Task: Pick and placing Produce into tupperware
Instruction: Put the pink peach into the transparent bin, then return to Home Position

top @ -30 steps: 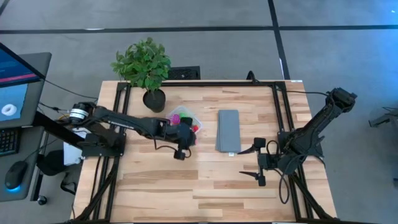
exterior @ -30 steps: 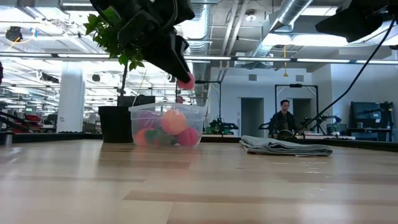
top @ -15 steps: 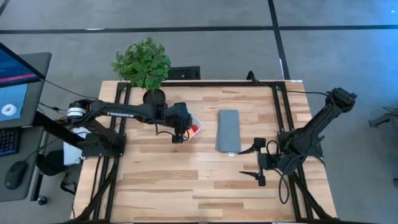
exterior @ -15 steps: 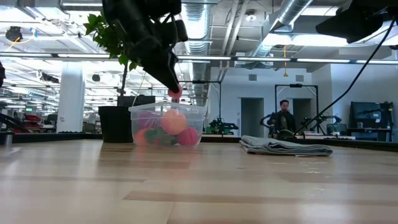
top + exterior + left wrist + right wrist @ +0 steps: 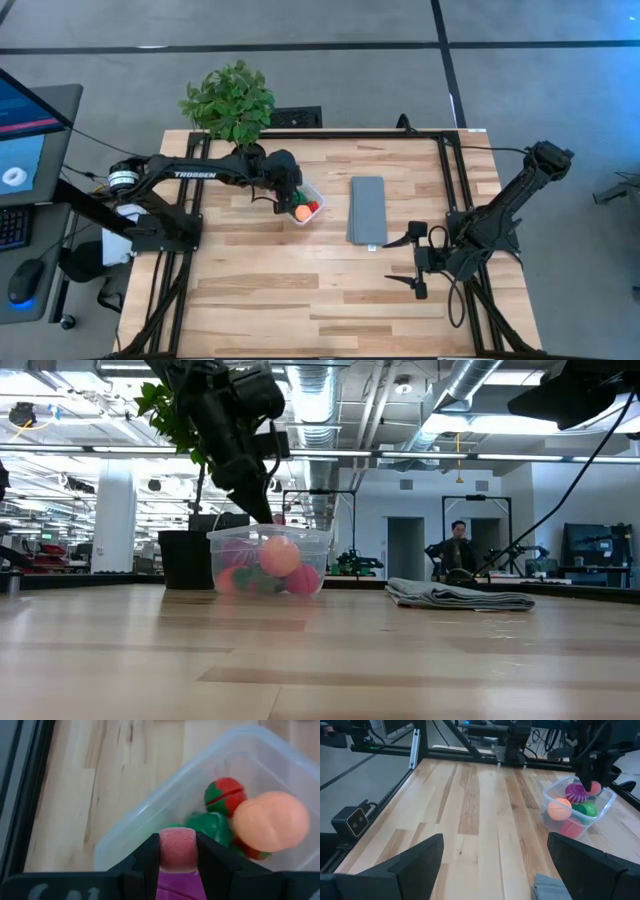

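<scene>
The tupperware (image 5: 305,203) is a clear tub on the table in front of the plant pot. It holds produce: an orange ball (image 5: 270,821), a red-and-green piece (image 5: 225,795), a green piece (image 5: 210,826) and a spiky purple ball (image 5: 576,793). My left gripper (image 5: 177,840) hangs over the tub's rim (image 5: 270,532), shut on a pink piece (image 5: 177,855). My right gripper (image 5: 413,262) waits open near the table's right side, with nothing between its fingers. My left gripper pinches the pink piece between its two fingers, which sit on either side of it; the purple ball seen between them is in the tub below. The fingers slant down from the table's left side. The piece is lifted clear, above the tub.
A leafy potted plant (image 5: 232,110) stands just behind the tub at the far left. A folded grey cloth (image 5: 367,208) lies to the tub's right. Black frame rails (image 5: 455,200) run along the table's sides. A person (image 5: 457,550) stands far off in the room.
My left gripper has swung toward the table's far edge with the pink piece, from the near side of the tupperware to above it. It has stayed shut on the piece. The tub's near right corner, covered by the arm before, now shows in the high view.
</scene>
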### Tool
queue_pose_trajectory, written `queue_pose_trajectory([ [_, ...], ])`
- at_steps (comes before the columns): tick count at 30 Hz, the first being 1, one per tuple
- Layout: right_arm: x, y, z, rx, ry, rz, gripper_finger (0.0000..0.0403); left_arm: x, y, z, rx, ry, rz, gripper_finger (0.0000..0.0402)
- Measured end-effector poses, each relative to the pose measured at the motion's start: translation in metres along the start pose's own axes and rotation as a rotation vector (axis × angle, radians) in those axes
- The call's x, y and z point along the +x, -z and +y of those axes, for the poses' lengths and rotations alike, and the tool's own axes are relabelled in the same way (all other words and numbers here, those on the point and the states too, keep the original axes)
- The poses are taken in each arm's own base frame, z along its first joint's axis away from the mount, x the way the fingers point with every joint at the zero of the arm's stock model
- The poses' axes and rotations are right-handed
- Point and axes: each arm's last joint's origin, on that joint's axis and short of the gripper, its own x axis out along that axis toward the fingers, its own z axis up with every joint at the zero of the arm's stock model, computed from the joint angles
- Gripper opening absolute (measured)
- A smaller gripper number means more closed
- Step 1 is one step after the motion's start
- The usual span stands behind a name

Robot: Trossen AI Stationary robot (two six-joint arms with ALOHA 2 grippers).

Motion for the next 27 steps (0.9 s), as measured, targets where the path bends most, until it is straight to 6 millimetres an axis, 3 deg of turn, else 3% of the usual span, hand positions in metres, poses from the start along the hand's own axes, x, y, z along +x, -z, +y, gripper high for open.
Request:
queue_pose_trajectory([
  [11, 0.0, 0.0, 0.0, 0.001, 0.0, 0.0, 0.0379, 0.0039, 0.0034, 0.0086, -0.03, 0.027, -0.044, 0.0107],
  [27, 0.0, 0.0, 0.0, 0.001, 0.0, 0.0, 0.0379, 0.0038, 0.0014, 0.0099, -0.048, -0.003, -0.059, 0.0173],
])
